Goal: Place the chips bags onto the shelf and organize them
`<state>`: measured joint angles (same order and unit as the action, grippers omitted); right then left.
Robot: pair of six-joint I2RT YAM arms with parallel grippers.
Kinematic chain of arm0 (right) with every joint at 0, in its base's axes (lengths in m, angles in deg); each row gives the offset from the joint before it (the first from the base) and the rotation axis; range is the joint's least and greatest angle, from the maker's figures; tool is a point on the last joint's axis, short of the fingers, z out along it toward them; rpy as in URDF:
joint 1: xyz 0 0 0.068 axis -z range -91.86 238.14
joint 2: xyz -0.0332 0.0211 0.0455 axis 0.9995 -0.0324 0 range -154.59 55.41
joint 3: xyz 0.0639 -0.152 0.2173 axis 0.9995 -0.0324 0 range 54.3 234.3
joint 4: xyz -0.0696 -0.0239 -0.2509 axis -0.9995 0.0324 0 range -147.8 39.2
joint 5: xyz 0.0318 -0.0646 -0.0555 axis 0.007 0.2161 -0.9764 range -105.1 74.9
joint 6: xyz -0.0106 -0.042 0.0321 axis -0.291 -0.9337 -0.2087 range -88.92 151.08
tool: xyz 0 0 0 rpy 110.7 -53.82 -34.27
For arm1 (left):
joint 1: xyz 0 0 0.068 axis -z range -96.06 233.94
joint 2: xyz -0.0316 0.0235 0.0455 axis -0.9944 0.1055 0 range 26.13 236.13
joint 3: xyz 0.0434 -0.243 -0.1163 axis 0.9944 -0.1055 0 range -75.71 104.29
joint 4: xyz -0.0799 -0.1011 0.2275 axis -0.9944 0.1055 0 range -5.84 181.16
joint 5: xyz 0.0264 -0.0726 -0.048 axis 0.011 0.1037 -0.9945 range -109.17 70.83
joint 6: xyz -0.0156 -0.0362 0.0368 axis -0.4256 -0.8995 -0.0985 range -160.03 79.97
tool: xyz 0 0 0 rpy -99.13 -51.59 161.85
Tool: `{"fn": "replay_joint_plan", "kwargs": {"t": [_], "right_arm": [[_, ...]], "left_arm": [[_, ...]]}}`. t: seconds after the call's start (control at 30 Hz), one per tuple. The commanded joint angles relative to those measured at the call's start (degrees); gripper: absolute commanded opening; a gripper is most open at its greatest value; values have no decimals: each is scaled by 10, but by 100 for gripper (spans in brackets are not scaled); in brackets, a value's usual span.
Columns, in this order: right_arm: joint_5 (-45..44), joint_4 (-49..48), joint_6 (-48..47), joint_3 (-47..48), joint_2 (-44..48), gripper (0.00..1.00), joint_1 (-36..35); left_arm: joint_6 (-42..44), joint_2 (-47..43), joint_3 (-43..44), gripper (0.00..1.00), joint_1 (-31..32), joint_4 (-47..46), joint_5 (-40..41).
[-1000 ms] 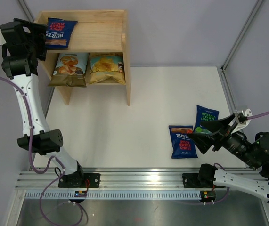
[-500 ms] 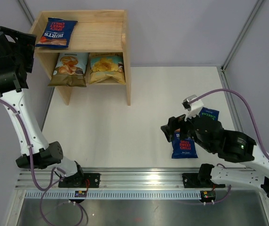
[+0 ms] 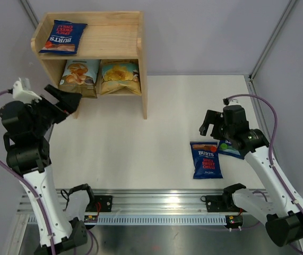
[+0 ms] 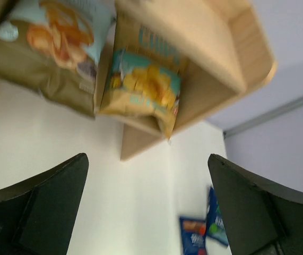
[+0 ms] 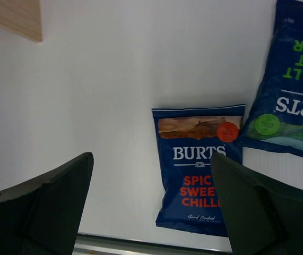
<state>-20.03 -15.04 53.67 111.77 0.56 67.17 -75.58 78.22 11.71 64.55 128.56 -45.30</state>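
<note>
The pine shelf (image 3: 114, 37) stands at the far left. On its top tier lies a dark-blue Burts bag (image 3: 63, 37). Its lower tier holds a light-blue bag (image 3: 79, 77) and a yellow bag (image 3: 120, 76). Another red-lettered Burts bag (image 3: 205, 159) lies flat on the table, with a green-lettered one (image 3: 229, 149) beside it, partly under my right arm. My left gripper (image 3: 70, 100) hovers open and empty by the shelf's lower left. My right gripper (image 3: 207, 123) hangs open and empty above the table bags. The right wrist view shows both bags (image 5: 199, 164) (image 5: 294, 95) below the gripper (image 5: 152, 156).
White table with grey walls on three sides and a metal rail along the near edge. In the left wrist view, the shelf (image 4: 209, 58) and its two lower bags (image 4: 50, 48) (image 4: 143, 87) lie beyond the open left gripper (image 4: 147, 159). A shelf leg (image 5: 13, 16) shows at the right wrist view's top left.
My left arm has come down from beside the shelf top to its lower left. My right arm has come down lower above the two table bags.
</note>
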Motion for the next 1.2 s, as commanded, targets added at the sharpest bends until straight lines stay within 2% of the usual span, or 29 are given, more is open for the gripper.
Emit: {"fn": "replay_joint_plan", "kwargs": {"t": [0.0, 0.07, 0.1, 0.2, 0.37, 0.5, 0.57, 0.63, 0.7, 0.87, 0.93, 1.17], "right_arm": [[48, -7, 19, -13, -7, 99, 49], [6, -8, 32, -32, -10, 99, 56], [-17, -4, 40, -38, -11, 99, 61], [-75, -35, 68, -76, -22, 99, 63], [-84, -95, 126, -152, -46, 98, 66], [-77, -152, 115, -173, -101, 93, 70], [-55, -163, 111, -171, -129, 91, 84], [1, -195, 107, -179, -168, 91, 100], [23, -227, 107, -185, -198, 88, 123], [9, -259, 105, -194, -231, 88, 135], [28, -267, 103, -198, -237, 88, 146], [33, -244, 103, -182, -272, 95, 153]], "left_arm": [[93, -67, -119, 99, 18, -22, -62], [95, -124, -174, 99, 44, -29, -26], [104, -138, -225, 99, 53, -36, -26], [128, -168, -282, 99, 86, -32, -23], [150, -190, -353, 99, 174, -39, 58], [164, -198, -397, 99, 228, -65, 76], [163, -198, -421, 99, 235, -74, 66], [165, -194, -421, 99, 243, -75, 53], [166, -196, -420, 99, 253, -76, 56], [163, -211, -426, 99, 272, -78, 62], [163, -212, -428, 99, 281, -78, 63], [163, -212, -427, 99, 290, -78, 58]]}}
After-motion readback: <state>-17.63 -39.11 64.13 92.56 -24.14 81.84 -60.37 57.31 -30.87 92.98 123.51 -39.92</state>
